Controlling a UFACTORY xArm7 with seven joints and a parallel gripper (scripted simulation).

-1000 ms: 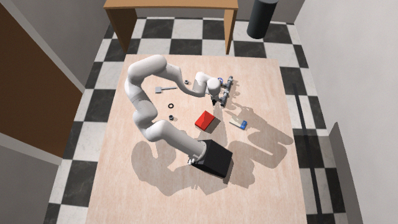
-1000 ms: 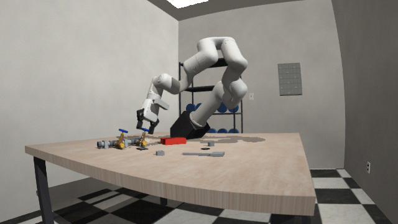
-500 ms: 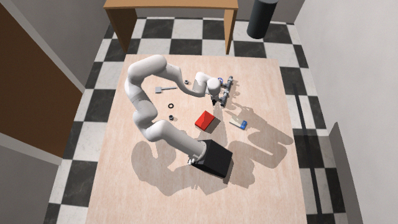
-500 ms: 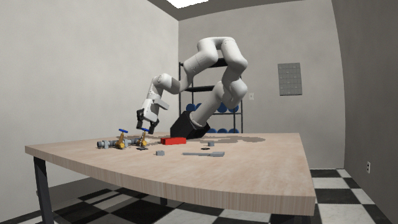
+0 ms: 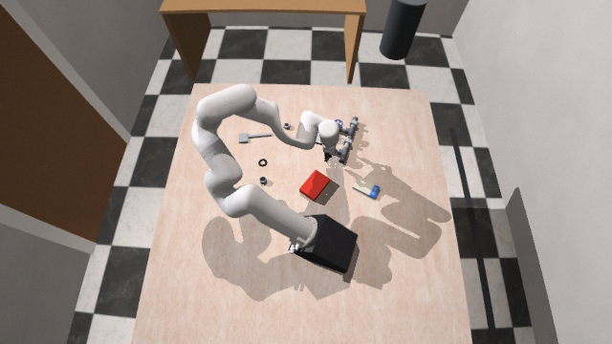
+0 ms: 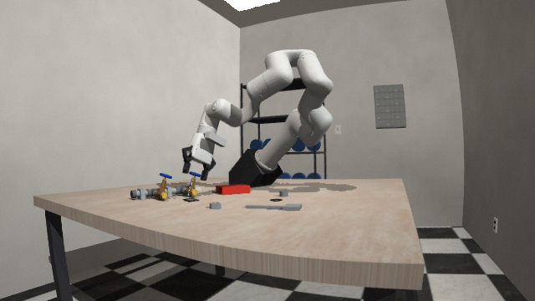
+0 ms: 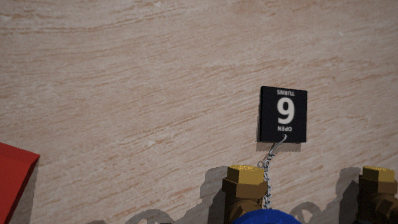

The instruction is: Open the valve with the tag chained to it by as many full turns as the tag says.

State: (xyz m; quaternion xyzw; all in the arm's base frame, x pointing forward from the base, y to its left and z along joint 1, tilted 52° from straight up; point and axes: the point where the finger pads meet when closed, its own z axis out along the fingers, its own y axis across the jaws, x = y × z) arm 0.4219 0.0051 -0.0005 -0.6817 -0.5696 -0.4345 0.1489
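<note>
A grey pipe [image 5: 347, 140] with two brass valves lies on the table; their blue handwheels show in the side view [image 6: 165, 176] [image 6: 195, 174]. A black tag [image 7: 283, 114] hangs by a chain [image 7: 267, 167] from the valve with the brass cap [image 7: 245, 182], whose blue handwheel [image 7: 265, 218] peeks in at the wrist view's bottom edge. As seen there the tag's digit looks like a 9, with the words OPEN and TURNS upside down. The second valve's brass cap [image 7: 377, 185] is at the right. My gripper [image 6: 196, 169] [image 5: 328, 155] is open and empty, just above the tagged valve's handwheel.
A red block [image 5: 316, 185] lies near the valves on the base side. A blue and white item [image 5: 367, 190] lies to its right. A grey tool [image 5: 253, 137] and small rings and nuts [image 5: 262, 162] lie to the left. The arm's black base [image 5: 327, 241] stands in front.
</note>
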